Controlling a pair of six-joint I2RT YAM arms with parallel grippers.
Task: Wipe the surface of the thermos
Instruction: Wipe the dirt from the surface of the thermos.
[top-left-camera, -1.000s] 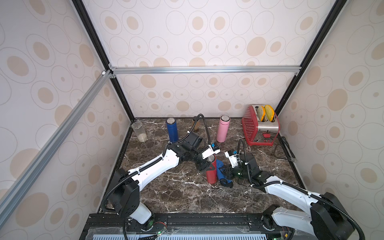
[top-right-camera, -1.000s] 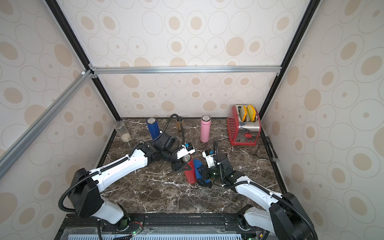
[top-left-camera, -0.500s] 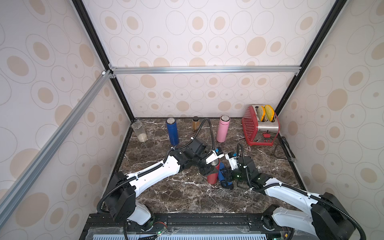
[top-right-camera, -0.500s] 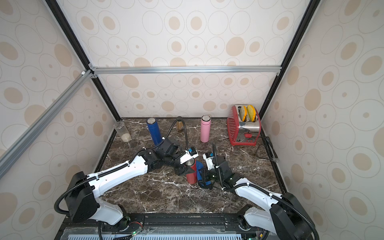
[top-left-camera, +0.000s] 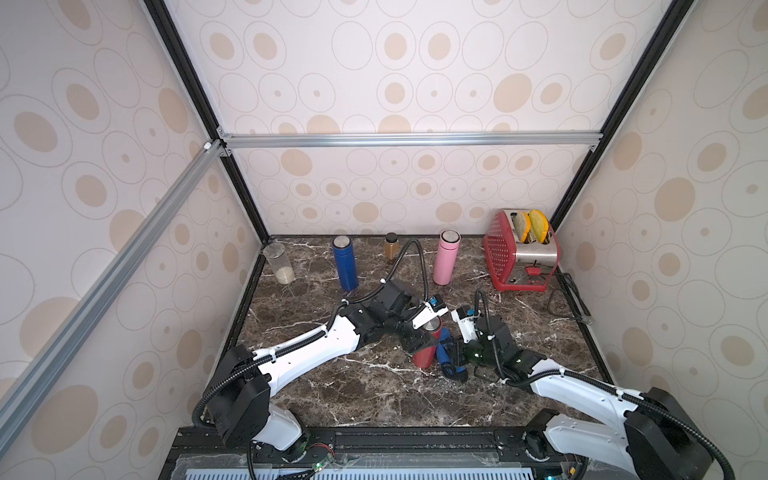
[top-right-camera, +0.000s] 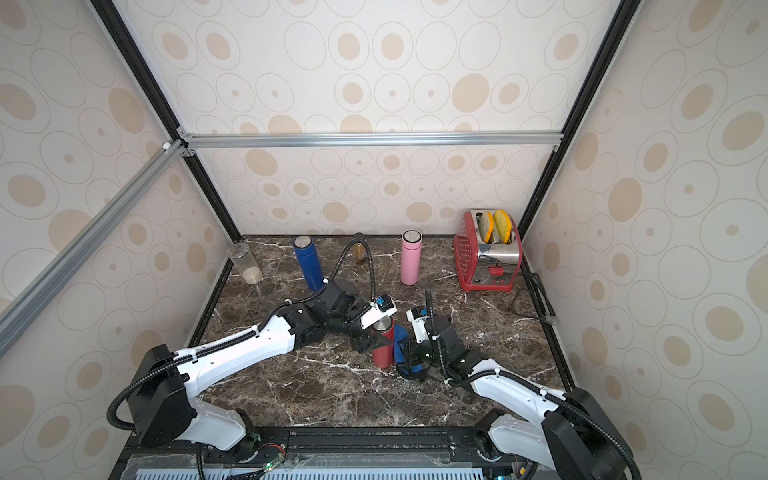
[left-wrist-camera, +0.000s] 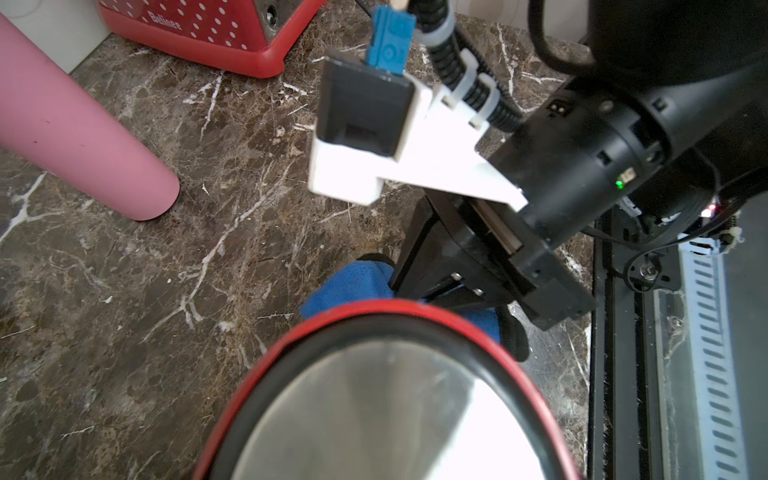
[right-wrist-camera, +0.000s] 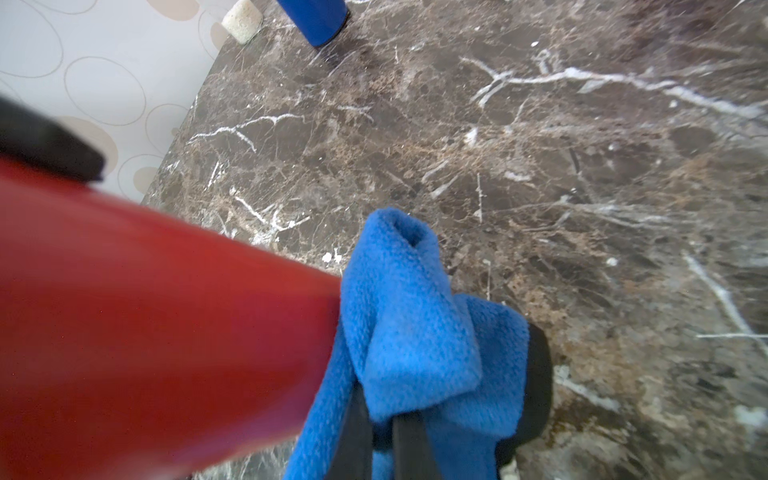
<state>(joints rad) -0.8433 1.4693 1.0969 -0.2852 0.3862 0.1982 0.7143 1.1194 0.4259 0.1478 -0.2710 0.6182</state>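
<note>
Three thermoses: red thermos (top-left-camera: 425, 355), blue thermos (top-left-camera: 345, 268), pink thermos (top-left-camera: 444, 262). Two jars: clear jar (top-left-camera: 281, 264), amber jar (top-left-camera: 391, 247). One toaster (top-left-camera: 505, 259) holding two slices (top-left-camera: 522, 225). One cloth (top-left-camera: 443, 349). Two arms: left arm (top-left-camera: 307, 357), right arm (top-left-camera: 577, 386).

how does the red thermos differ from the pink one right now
Colour: the red thermos is deep red, the pink thermos pale pink.
Place: the red thermos stands mid-table between the arms; the pink thermos stands near the back wall.
Contact: the blue cloth in the right gripper lies against the red thermos's side, and the left gripper is at it; the pink thermos stands free.
Both are upright with metal-topped lids.
</note>
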